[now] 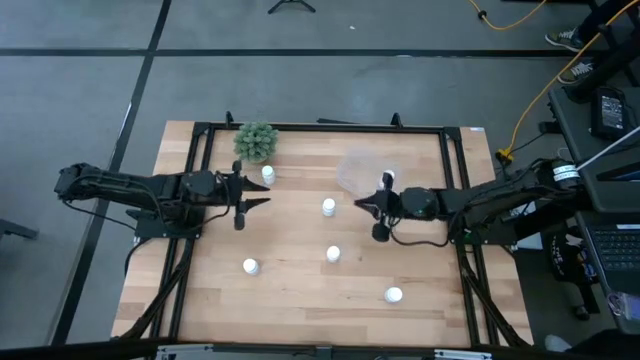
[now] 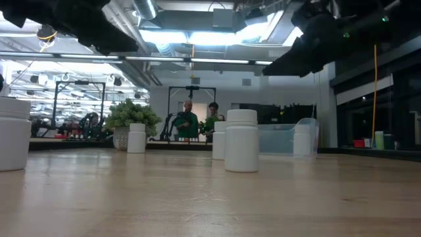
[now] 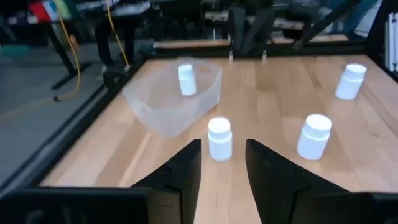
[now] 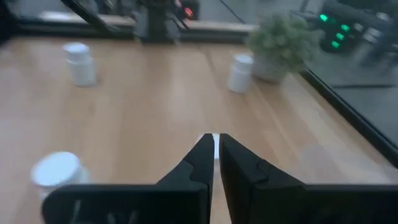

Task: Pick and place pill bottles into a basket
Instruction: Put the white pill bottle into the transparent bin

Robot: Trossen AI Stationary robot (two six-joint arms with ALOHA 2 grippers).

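Six white pill bottles stand upright. One bottle (image 1: 388,178) stands inside the transparent basket (image 1: 358,172) at the far right. The others stand on the table: one (image 1: 268,174) by the plant, one (image 1: 328,207) in the middle, and three nearer ones (image 1: 333,254), (image 1: 250,266), (image 1: 393,295). My left gripper (image 1: 262,200) is open and empty above the table. It points at the middle bottle (image 3: 219,138), which stands ahead of its fingers. My right gripper (image 1: 360,205) is shut and empty just right of that bottle, whose white top (image 4: 213,142) shows past its fingertips.
A green bushy plant (image 1: 256,141) stands at the far left by a bottle. A black frame (image 1: 320,126) runs round the table. In the low view, people stand in the room behind the table (image 2: 197,122). Bare wood lies along the near edge (image 1: 320,310).
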